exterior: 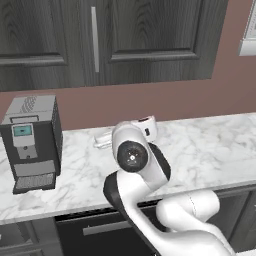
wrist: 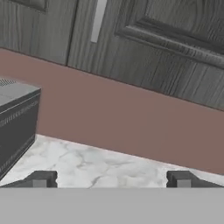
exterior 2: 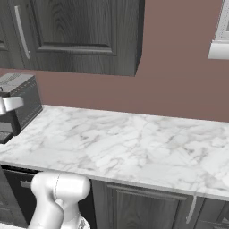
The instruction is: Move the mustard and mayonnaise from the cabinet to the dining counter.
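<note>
The cabinet (exterior: 140, 40) is the thing to watch now. Its dark doors are shut, so the mustard and the mayonnaise cannot be seen; they are likely behind those doors. The cabinet hangs on the wall above the coffee machine (exterior: 32, 142) and up above the jaws. In the hand view the gripper (wrist: 111, 179) sits low over the bench (wrist: 96, 164), its jaws wide apart and holding nothing. The long steel handle (wrist: 98, 21) is above the jaws and a bit to their left in that view. It runs up and down the door. My guess is that the next move is to rise to that handle, grip it across its thin side and pull the door open.
</note>
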You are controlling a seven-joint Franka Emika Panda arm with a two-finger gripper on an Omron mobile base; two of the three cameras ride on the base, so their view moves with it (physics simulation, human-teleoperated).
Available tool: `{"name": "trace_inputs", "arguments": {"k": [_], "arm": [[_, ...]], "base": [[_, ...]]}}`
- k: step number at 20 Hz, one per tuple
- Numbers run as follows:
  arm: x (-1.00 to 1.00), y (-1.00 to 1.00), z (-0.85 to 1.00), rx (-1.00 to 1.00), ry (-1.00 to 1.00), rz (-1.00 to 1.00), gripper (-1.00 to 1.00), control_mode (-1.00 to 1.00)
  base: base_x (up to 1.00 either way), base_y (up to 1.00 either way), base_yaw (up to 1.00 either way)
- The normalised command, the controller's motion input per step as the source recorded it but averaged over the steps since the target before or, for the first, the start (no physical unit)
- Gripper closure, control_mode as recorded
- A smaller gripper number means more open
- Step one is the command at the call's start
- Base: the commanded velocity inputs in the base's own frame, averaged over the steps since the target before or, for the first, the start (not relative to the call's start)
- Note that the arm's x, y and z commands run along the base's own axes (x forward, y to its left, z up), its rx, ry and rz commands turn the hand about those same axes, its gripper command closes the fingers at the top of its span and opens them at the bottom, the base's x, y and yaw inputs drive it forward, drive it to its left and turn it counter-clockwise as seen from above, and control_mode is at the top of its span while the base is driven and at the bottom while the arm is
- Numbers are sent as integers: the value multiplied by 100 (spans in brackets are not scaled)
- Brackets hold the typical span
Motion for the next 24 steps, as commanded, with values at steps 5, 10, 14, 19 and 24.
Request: {"name": "trace_inputs", "arguments": {"k": [5,10,14,19,24], "arm": [[17,12,29,0,-30,0,-100,-100],[32,12,41,0,-21,0,-100,-100],[33,10,49,0,-19,0,-100,-100],[25,11,52,0,-17,-1,-100,-100],[33,23,41,0,-10,-2,-100,-100]], "base": [[0,0,0],[0,0,0],[0,0,0],[0,0,0],[0,0,0]]}}
